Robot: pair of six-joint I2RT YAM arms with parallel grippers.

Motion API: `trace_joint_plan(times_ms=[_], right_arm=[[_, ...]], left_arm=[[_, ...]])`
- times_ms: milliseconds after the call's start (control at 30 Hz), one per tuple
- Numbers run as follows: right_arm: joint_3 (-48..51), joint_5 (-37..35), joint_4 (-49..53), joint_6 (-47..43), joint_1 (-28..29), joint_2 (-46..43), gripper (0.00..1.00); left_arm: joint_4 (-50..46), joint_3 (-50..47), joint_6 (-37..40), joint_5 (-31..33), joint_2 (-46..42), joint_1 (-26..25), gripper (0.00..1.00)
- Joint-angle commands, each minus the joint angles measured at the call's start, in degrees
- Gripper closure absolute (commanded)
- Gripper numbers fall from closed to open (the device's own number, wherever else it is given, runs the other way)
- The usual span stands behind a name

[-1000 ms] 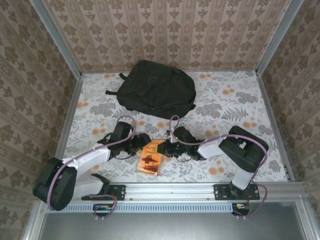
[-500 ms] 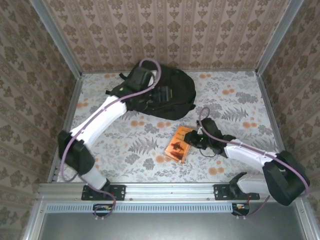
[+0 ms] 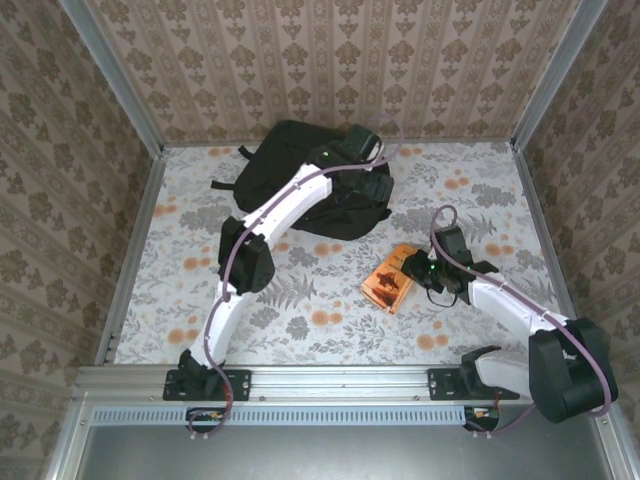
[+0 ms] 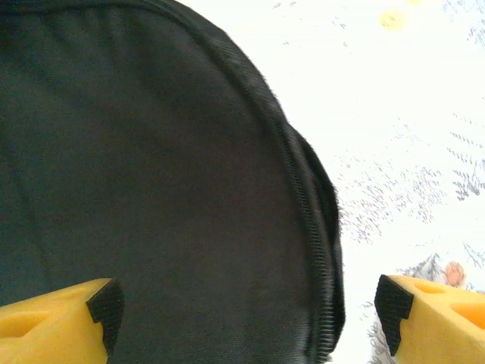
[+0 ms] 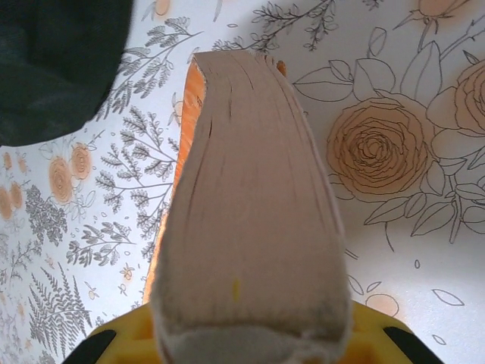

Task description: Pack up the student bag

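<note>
Far centre of the floral table (image 3: 180,290): black student bag (image 3: 282,160) lying flat | left gripper (image 4: 250,303) spread wide over the bag's right edge | right gripper (image 3: 418,272), near right, pinching an orange paperback (image 3: 390,282)

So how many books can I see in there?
1. The orange book is right of centre, nearer than the student bag, and the right gripper is closed on it. More books could be hidden inside or under the bag.
</note>
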State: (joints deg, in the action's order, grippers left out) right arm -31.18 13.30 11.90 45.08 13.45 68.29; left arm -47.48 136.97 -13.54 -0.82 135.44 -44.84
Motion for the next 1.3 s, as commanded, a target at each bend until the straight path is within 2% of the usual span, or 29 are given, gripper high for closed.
trace_joint_plan(times_ms=[0,267,633,867,1000,1200,1233,1267], right_arm=[[-0.92,1.8,0.95,-2.01,-1.46,1.01,1.0],[0.72,5.22,-0.95,-2.19,-3.96,1.93,1.0],[2.22,7.15,-4.29,-1.93,-4.5,5.5,1.0],[2.7,7.88,-5.46,-1.22,-4.53,5.76,1.0],[2.86,7.63,-5.36,-1.05,-4.56,5.02,1.0],[2.7,6.78,-4.6,-0.71,-4.53,2.9,1.0],[2.66,6.23,-4.17,-0.61,-4.5,1.8,1.0],[2.49,5.64,-3.41,-0.61,-4.53,0.98,1.0]], left_arm=[[-2.19,3.69,4.81,0.16,1.19,-0.68,0.1],[-3.8,4.75,4.66,2.24,4.32,-0.91,0.14],[-4.37,5.26,3.96,-0.04,4.98,-1.43,0.16],[-4.89,5.3,4.05,2.37,6.26,-0.34,0.24],[-4.86,5.35,4.55,1.81,6.64,0.27,0.41],[-3.95,5.33,5.04,-1.72,4.84,0.46,0.95],[-3.77,5.11,5.08,-1.81,4.08,0.62,1.0],[-3.57,4.88,5.15,-1.5,3.25,0.7,1.0]])
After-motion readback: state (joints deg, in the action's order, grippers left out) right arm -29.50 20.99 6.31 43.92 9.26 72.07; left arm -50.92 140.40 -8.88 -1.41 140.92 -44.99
